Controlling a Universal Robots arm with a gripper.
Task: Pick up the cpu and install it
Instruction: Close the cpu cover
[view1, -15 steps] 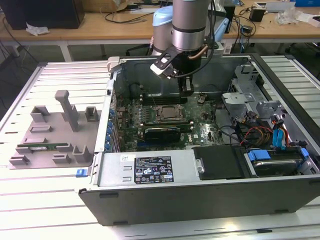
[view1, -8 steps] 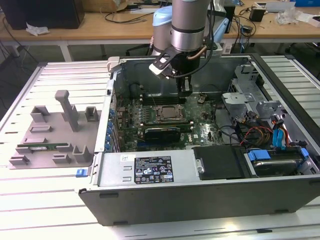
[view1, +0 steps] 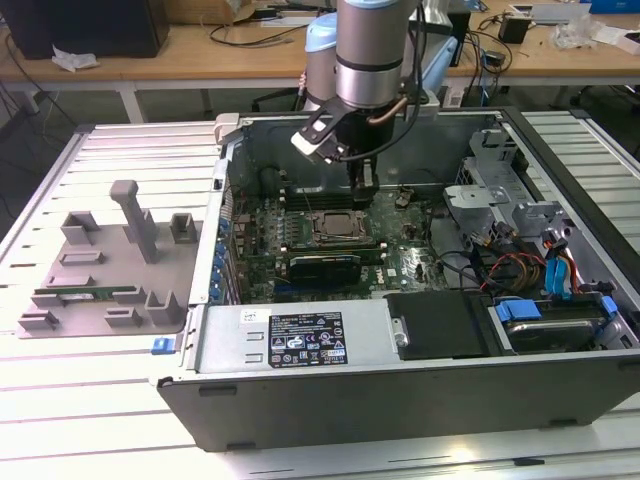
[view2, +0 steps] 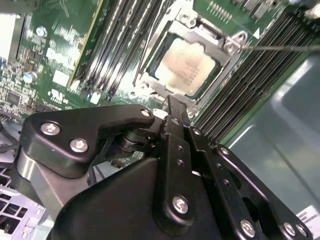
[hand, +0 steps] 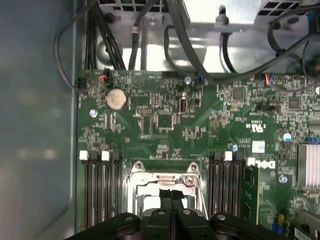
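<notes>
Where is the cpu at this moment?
In the second wrist view the cpu lies in its socket frame on the green motherboard, between two banks of memory slots, just beyond the gripper.

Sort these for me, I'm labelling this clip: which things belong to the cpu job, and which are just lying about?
Job:
- cpu, lying in the socket
- gripper, shut, close over the socket

Lying about:
- memory stick on the grey tray
- coin battery
- cables
</notes>
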